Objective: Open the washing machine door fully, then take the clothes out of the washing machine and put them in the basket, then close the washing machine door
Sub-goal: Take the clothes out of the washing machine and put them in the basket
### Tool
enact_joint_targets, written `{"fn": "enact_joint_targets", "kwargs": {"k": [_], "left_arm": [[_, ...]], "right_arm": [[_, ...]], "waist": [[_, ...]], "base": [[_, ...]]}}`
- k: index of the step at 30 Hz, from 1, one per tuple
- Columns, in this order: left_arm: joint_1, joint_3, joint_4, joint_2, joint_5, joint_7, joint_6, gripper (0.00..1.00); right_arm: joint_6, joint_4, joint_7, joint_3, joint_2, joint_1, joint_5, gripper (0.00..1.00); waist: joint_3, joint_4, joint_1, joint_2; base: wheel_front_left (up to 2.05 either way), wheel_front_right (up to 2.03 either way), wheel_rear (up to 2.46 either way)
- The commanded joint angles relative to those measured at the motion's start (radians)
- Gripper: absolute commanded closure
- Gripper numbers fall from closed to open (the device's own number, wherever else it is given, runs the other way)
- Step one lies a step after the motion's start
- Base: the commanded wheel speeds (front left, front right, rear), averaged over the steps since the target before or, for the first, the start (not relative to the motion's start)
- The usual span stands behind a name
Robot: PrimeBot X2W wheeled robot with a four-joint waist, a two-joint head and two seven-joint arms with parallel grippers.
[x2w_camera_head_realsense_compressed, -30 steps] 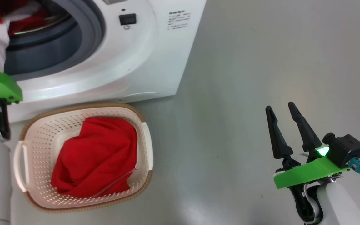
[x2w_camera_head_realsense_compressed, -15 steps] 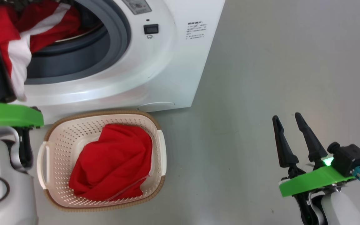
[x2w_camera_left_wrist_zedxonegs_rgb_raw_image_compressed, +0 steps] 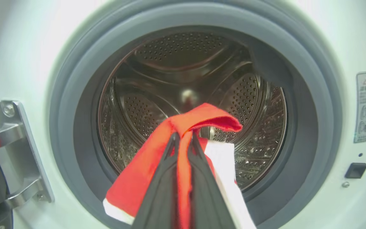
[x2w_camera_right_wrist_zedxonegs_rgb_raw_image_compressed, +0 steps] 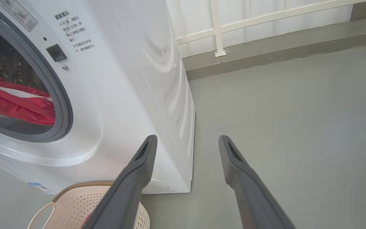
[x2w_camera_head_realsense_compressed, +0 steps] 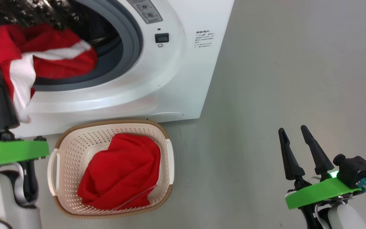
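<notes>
Left gripper (x2w_camera_left_wrist_zedxonegs_rgb_raw_image_compressed: pixel 184 140) drawn back nearer since second ago, fingers clamped on striped garment (x2w_camera_head_realsense_compressed: pixel 52 57) trailing out of washing machine (x2w_camera_head_realsense_compressed: pixel 176 79). Basket (x2w_camera_head_realsense_compressed: pixel 75 149) just right of fingers, nearer, already holding red garment (x2w_camera_head_realsense_compressed: pixel 122 171). Right gripper (x2w_camera_head_realsense_compressed: pixel 292 128) fingers spread, empty, well apart right.

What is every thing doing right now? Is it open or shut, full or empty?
washing machine, open at the front
striped garment, gripped, hanging out of the washing machine
left gripper, shut on the striped garment
right gripper, open, empty
basket, upright, partly filled
red garment, lying in the basket
</notes>
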Motion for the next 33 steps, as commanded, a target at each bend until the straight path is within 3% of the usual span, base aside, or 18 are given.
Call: {"fn": "enact_joint_targets", "kwargs": {"k": [1, 11, 17, 33], "left_arm": [[0.031, 0.028, -0.069, 0.022, 0.001, -0.007, -0.005, 1.0], [0.093, 0.017, -0.216, 0.012, -0.012, -0.007, -0.006, 1.0], [0.128, -0.009, -0.235, 0.011, -0.045, -0.007, 0.003, 1.0], [0.203, -0.104, -0.066, 0.011, -0.07, -0.007, 0.019, 1.0]], "right_arm": [[0.0, -0.02, -0.006, 0.018, 0.0, 0.014, -0.005, 0.0], [0.0, -0.018, -0.006, 0.021, 0.0, 0.021, -0.006, 0.0], [0.0, -0.019, -0.006, 0.025, 0.0, 0.022, -0.006, 0.0], [0.0, -0.021, -0.006, 0.029, 0.0, 0.0, 0.002, 0.0]], "waist": [[-0.009, 0.005, 0.0, 0.0], [-0.022, 0.01, 0.0, 0.0], [-0.02, 0.008, 0.0, 0.0], [0.015, 0.004, 0.0, 0.0]], "base": [[0.0, 0.0, 0.0], [0.0, 0.0, 0.0], [0.0, 0.0, 0.0], [0.0, 0.0, 0.0]]}}
